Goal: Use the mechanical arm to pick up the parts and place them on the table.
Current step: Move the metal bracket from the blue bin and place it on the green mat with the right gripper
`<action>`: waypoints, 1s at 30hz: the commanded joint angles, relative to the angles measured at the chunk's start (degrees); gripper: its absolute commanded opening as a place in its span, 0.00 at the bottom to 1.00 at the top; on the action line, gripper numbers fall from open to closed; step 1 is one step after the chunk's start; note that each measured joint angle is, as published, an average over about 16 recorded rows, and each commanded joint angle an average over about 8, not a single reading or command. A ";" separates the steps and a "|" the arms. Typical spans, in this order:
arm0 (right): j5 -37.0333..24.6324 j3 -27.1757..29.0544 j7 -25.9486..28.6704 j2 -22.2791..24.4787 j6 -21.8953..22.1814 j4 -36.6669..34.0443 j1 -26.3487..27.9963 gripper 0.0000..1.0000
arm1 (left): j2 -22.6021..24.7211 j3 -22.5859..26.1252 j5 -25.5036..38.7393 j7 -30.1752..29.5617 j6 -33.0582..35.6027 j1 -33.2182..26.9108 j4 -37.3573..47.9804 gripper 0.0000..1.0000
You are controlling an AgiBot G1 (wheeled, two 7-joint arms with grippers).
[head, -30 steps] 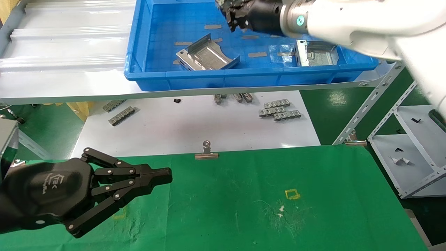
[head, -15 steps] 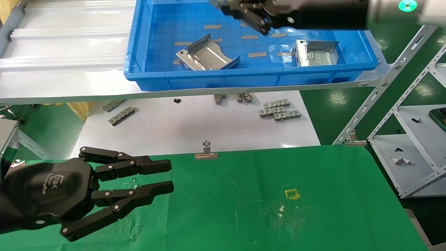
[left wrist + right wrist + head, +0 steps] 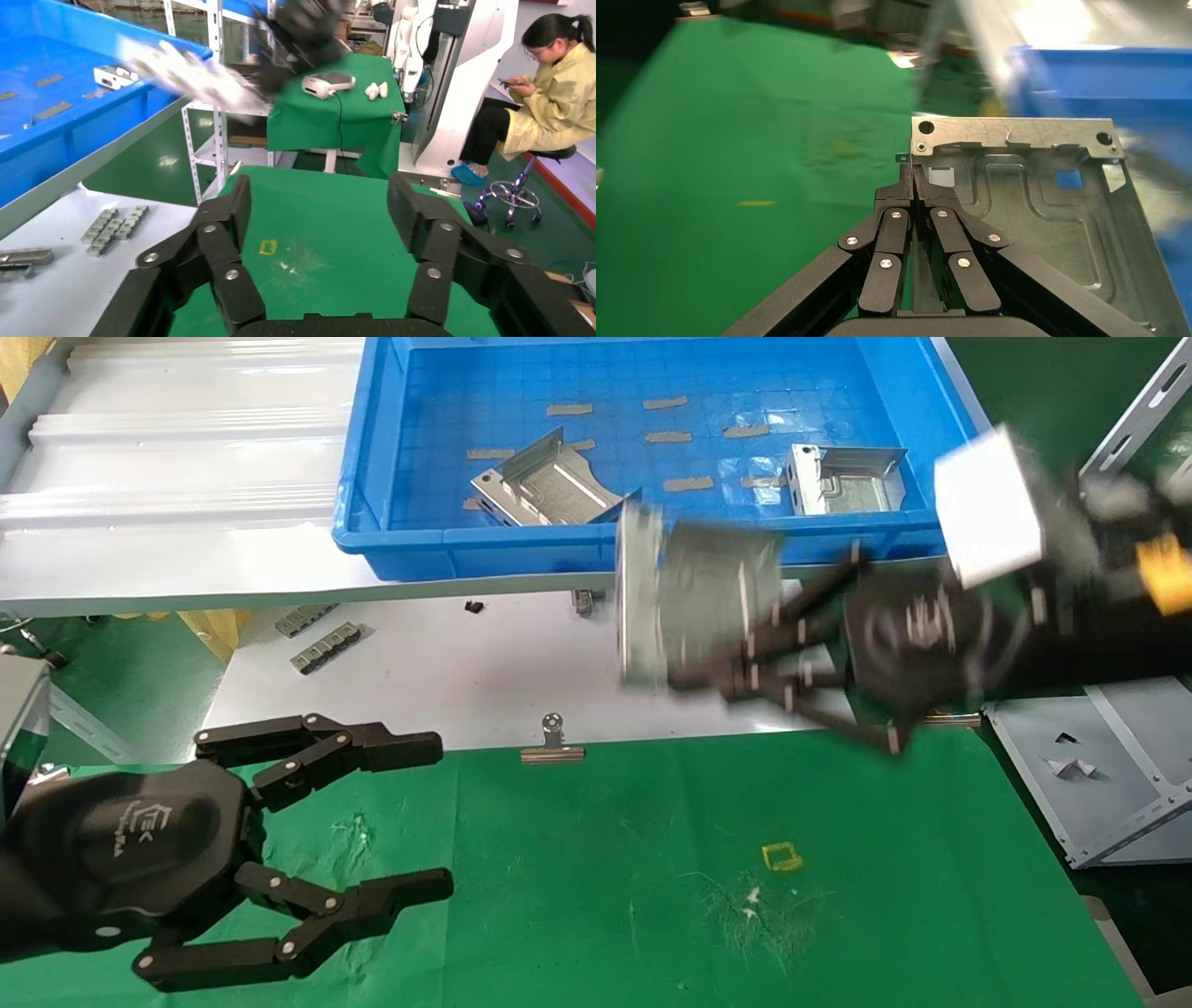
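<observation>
Right gripper (image 3: 694, 658), centre-right of frame — jaws pinching part (image 3: 694, 603) by its flange, above white sheet (image 3: 484, 663). Two parts in bin (image 3: 400, 537). Left gripper (image 3: 424, 817), lower left over green surface (image 3: 652, 896) — jaws spread.

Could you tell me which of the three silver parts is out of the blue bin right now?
The part pinched in the right gripper, carried in the air in front of the blue bin; the other two parts lie inside the bin.

A glossy green floor (image 3: 140, 165) reflects overhead light beneath a grey perforated-metal shelving rack (image 3: 1113, 747). Farther off, a woman in a yellow coat (image 3: 555, 91) sits on a wheeled stool (image 3: 523, 193).
</observation>
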 commanded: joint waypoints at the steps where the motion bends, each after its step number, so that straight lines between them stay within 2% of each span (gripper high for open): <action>1: 1.44 -1.88 -0.72 2.58 -0.77 3.82 -1.71 0.00 | 0.00 0.00 0.00 0.00 0.00 0.00 0.00 1.00; 5: 0.28 -6.60 -5.37 4.49 -0.30 4.88 -4.53 0.00 | 0.00 0.00 0.00 0.00 0.00 0.00 0.00 1.00; 9: -2.41 -10.10 -13.30 3.81 0.25 1.83 -7.11 0.00 | 0.00 0.00 0.00 0.00 0.00 0.00 0.00 1.00; 15: -6.55 -13.45 -26.29 0.43 1.28 -7.39 -10.73 0.00 | 0.00 0.00 0.00 0.00 0.00 0.00 0.00 1.00; 20: -7.82 -14.04 -34.15 -3.38 3.32 -17.07 -12.26 0.00 | 0.00 0.00 0.00 0.00 0.00 0.00 0.00 1.00; 24: -7.83 -13.71 -38.13 -6.37 6.02 -24.28 -13.19 0.00 | 0.00 0.00 0.00 0.00 0.00 0.00 0.00 1.00; 30: -7.51 -13.23 -39.92 -9.90 10.73 -31.96 -14.24 0.00 | 0.00 0.00 0.00 0.00 0.00 0.00 0.00 1.00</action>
